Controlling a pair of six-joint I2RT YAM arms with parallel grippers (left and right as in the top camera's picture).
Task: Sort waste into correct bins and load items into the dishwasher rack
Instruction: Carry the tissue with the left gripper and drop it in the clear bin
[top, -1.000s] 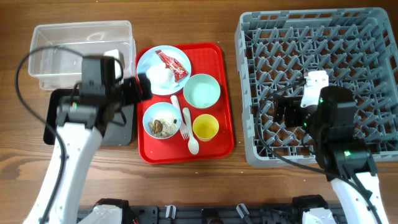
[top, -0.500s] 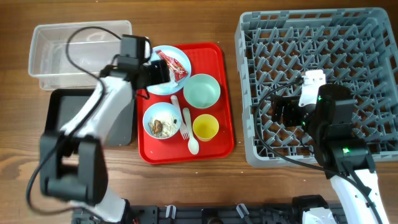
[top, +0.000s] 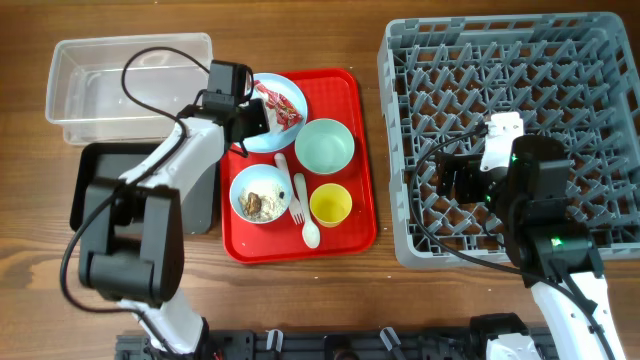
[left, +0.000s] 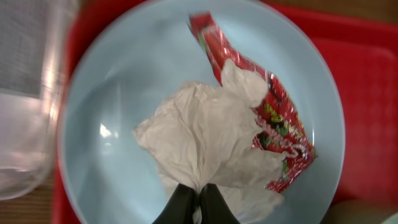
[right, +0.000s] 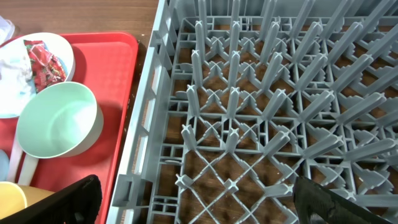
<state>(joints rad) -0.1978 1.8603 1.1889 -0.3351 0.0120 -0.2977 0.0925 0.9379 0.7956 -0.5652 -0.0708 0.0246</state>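
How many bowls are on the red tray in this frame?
2. One empty bowl sits on the tray, right of the plate. The other bowl, holding brown scraps, sits nearer the robot, left of the fork. None looks hidden.

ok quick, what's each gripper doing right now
left gripper: closed on the crumpled white tissue.
right gripper: open, empty, over the dishwasher rack.

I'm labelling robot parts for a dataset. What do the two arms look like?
Both the left arm and right arm have white links with bulky black joints, thin black cables looping alongside, and black fingers. The right arm shows small green lights.
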